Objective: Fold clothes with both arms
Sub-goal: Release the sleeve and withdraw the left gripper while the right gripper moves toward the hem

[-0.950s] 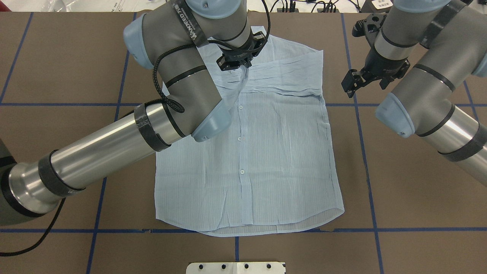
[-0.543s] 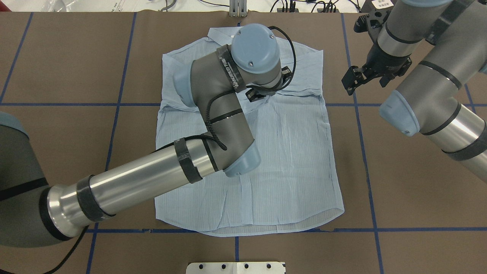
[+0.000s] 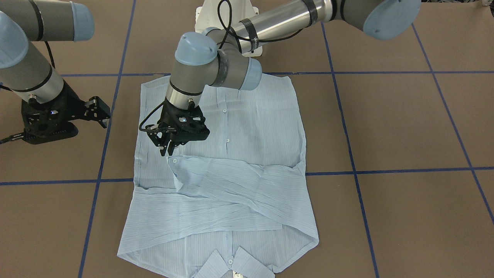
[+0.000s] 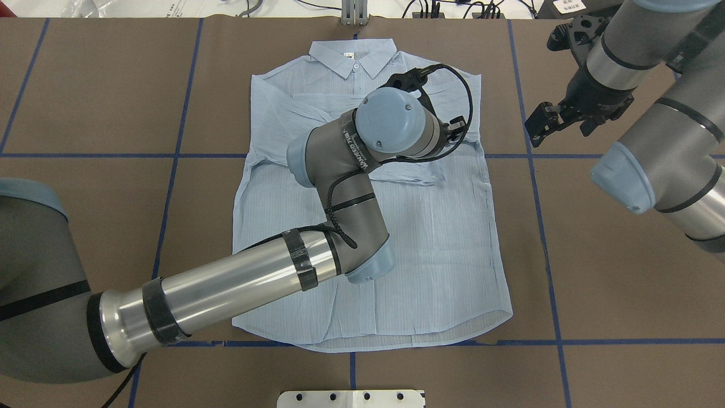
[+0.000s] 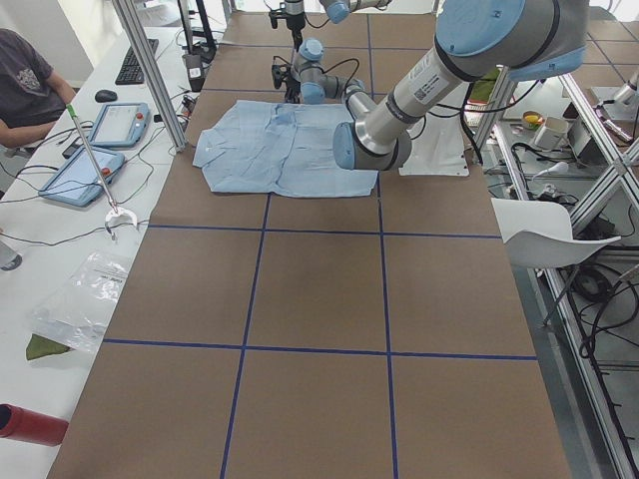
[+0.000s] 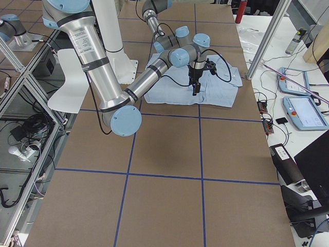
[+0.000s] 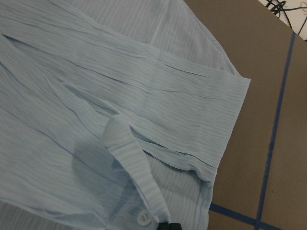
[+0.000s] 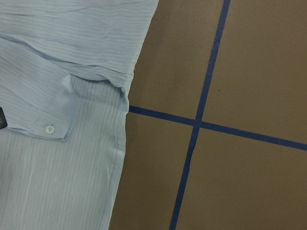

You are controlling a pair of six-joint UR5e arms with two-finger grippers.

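The shirt cuff (image 7: 134,170), pinched by the left hand (image 3: 166,150), was best lowered flat before release; the right hand (image 4: 539,120) was spread.

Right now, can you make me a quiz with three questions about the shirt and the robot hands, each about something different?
1. Where is the right gripper?
A) over the bare table, beside the shirt
B) inside a drawer
C) tucked under the shirt

2. What colour is the shirt?
A) red
B) pale blue
C) black

3. How do the sleeves lie?
A) stretched out sideways
B) hanging off the table
C) folded across the chest

Answers:
1 A: it hovers over brown table, off the cloth.
2 B: the whole cloth is pale blue.
3 C: both sleeves cross over the shirt's front.
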